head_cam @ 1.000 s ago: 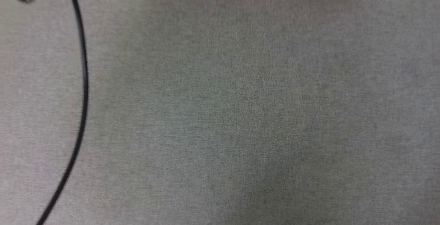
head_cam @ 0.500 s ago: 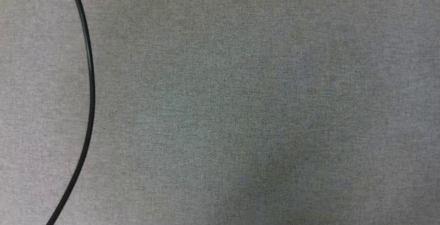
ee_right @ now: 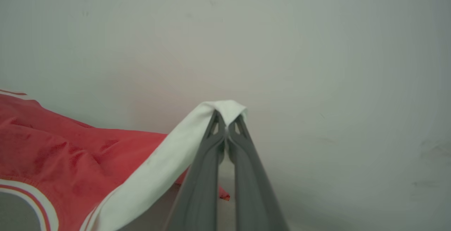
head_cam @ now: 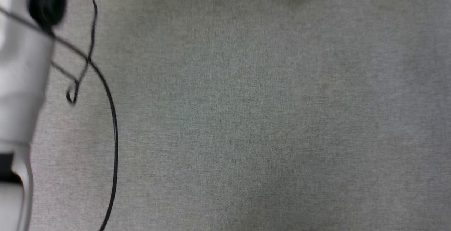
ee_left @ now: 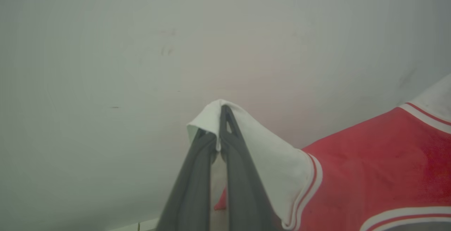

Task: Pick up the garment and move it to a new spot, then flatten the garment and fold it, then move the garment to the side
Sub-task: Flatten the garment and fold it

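**Operator:** Grip check, nearest first?

**Spotter:** Left gripper [ee_left: 216, 123]: fingers pinched shut on a white sleeve [ee_left: 267, 153], with the cloth draped over the tips. Right gripper [ee_right: 226, 120]: the same, clamped on the other sleeve [ee_right: 165, 167]. Both bites look shallow and close to the sleeve edge, so don't jerk either arm.

**Operator:** And the garment itself?

**Spotter:** The garment [ee_left: 370, 160] hangs between your two grippers, its red body running from one sleeve to the other. There are slack creases toward the right gripper's side. The head view catches a pale scrap of it at the top edge. I cannot tell whether the hem touches anything.

**Operator:** How do I lay it down clean?

**Spotter:** My read is that you're in the carry, about to spread it.
- Hold both grippers level and well apart so the shoulder line goes taut and those creases pull out.
- Lower slowly so the hem lands first, then let the body lay out behind it.
- Open both grippers together, only once the sleeves rest flat.
- Aim for the middle of the grey surface [head_cam: 246, 118].

Farther left, a black cable [head_cam: 114, 135] loops beside the pale forearm [head_cam: 21, 83]. Land to the right of it, or a sleeve may ride over it.
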You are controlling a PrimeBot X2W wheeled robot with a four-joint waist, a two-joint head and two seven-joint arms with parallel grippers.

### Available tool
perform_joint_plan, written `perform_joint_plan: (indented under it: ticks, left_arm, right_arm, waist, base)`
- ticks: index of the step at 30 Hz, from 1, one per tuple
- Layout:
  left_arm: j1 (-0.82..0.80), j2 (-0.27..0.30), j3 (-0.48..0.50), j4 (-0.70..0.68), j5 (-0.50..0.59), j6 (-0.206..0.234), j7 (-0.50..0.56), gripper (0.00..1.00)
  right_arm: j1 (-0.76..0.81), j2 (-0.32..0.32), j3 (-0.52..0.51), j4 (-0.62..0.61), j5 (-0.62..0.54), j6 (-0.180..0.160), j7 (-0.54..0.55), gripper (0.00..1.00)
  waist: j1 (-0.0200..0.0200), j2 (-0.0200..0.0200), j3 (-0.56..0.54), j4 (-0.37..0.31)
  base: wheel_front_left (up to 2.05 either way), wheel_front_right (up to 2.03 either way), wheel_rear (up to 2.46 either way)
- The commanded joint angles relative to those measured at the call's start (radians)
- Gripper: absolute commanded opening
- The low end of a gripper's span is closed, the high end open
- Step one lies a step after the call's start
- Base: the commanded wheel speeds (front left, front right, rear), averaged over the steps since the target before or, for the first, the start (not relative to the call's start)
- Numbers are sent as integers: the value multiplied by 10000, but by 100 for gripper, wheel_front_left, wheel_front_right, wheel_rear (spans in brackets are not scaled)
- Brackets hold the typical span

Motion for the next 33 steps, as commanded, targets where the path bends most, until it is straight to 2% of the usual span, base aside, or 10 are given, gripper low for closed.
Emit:
perform_joint_plan:
  ticks: [1, 9, 18, 27, 33]
  left_arm:
    - [526, 109, 68, -169, -81, 61, -143, 0]
    - [4044, 418, 187, -1805, -561, 801, -306, 0]
    - [7979, 1044, 602, -3979, -1391, 1935, -261, 0]
    - [11186, 1715, 818, -5888, -1908, 3058, -23, 0]
    - [12901, 1891, 1038, -6568, -2299, 3623, -74, 0]
  right_arm:
    - [506, -44, 106, -65, 90, -11, -217, 0]
    - [3427, -279, 241, -632, 524, -11, -1003, 0]
    - [6809, -436, -510, -2001, 589, -11, -1158, 0]
    - [10475, -524, -2026, -4016, 129, -11, -130, 0]
    - [13001, -11, -3197, -5519, -90, -11, 936, 0]
  waist:
    - [0, 0, -369, -36]
    - [0, 0, -1610, -30]
    - [0, 0, -2931, -116]
    - [0, 0, -3910, -118]
    - [0, 0, -4322, -65]
  base:
    - [0, 0, 0]
    - [0, 0, 0]
    - [0, 0, 0]
    - [0, 0, 0]
    - [0, 0, 0]
